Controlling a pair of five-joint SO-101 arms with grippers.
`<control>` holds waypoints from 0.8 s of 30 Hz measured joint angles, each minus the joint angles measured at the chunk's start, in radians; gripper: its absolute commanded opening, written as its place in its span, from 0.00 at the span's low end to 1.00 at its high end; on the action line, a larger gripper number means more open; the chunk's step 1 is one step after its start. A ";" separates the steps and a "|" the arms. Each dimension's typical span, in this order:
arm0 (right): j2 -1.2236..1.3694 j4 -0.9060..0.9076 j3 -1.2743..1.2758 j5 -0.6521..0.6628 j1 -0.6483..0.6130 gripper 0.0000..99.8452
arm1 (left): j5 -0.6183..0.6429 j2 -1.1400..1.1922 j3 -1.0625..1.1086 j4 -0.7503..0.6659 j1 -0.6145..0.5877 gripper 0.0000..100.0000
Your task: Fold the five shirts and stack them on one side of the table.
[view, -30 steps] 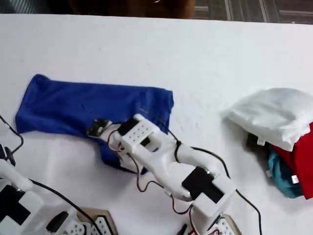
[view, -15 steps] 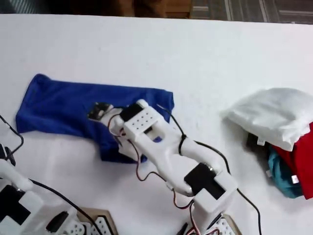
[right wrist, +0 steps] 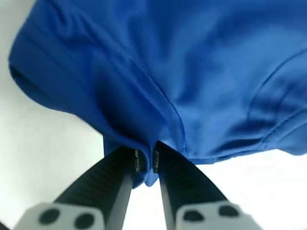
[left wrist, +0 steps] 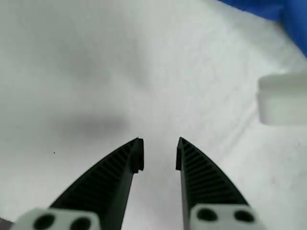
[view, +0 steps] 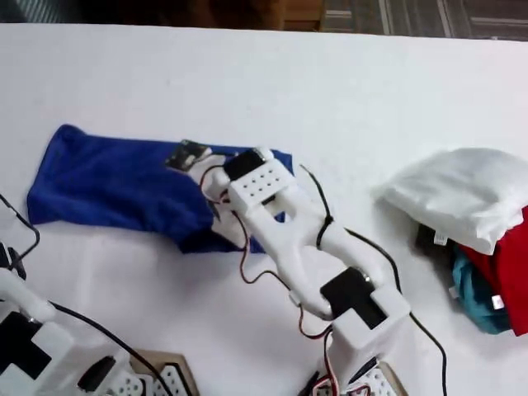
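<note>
Blue shirt [right wrist: 201,72] (hem in right fingers [right wrist: 106,188])

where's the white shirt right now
In the high view, the white shirt lies at the right edge of the table, atop the red shirt and teal shirt.

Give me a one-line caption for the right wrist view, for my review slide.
Right gripper pinching a folded edge of the blue shirt, with the white table beneath.
</note>
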 measured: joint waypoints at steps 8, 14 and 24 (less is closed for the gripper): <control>0.000 -0.094 0.000 0.044 0.008 0.02 | 0.000 0.000 0.000 0.000 0.000 0.14; 0.000 -0.216 0.000 0.044 0.008 0.02 | 0.000 0.000 0.000 0.000 0.000 0.14; 0.097 -0.241 0.000 0.063 0.034 0.12 | 0.000 0.000 0.000 0.000 0.000 0.14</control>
